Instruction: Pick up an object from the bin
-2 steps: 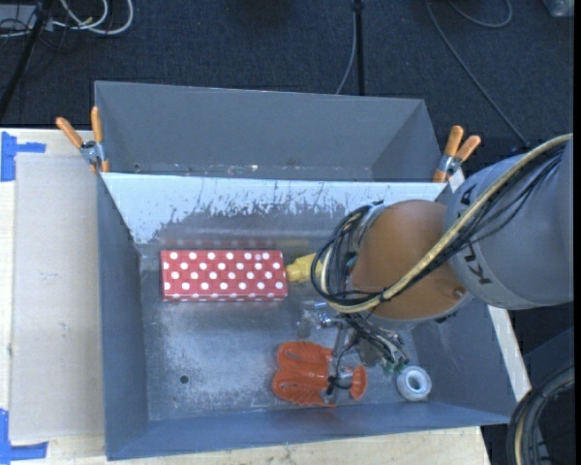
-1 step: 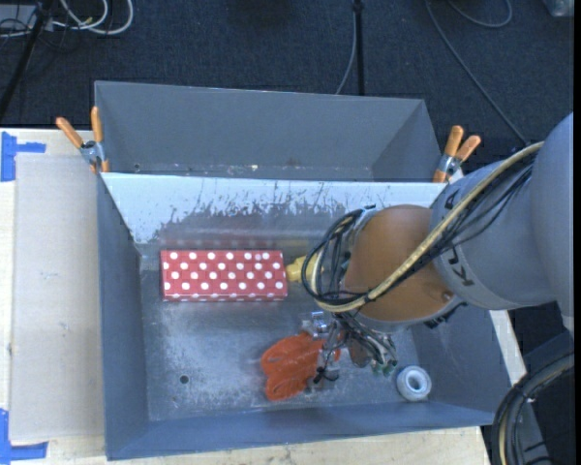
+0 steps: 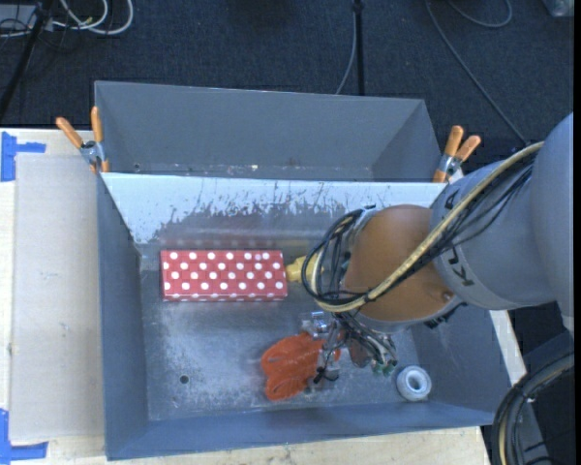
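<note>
Near front wall of the grey metal bin (image 3: 126, 376), right-hand corner: one small white ring (image 3: 413, 384), resembling a roll of tape, lying flat on the floor, apart from the other items.

To its left, front centre: one crumpled orange-red item (image 3: 287, 366), soft-looking, exact kind not determinable. The gripper (image 3: 327, 356) is down at floor level and meets this item's right edge. Whether the gripper is open or closed cannot be determined, and no grasp on the item can be confirmed.

Above the gripper: the wrist's rounded orange cover (image 3: 397, 269), with black and yellow cables (image 3: 321, 260) looped along its left side.

Further back, left of centre: one red box with white polka dots (image 3: 223, 274), lying flat, long side parallel to the rear wall. A small yellow piece (image 3: 296, 271) sits at its right end; whether it belongs to the bin's contents or to the arm cannot be told.
</note>
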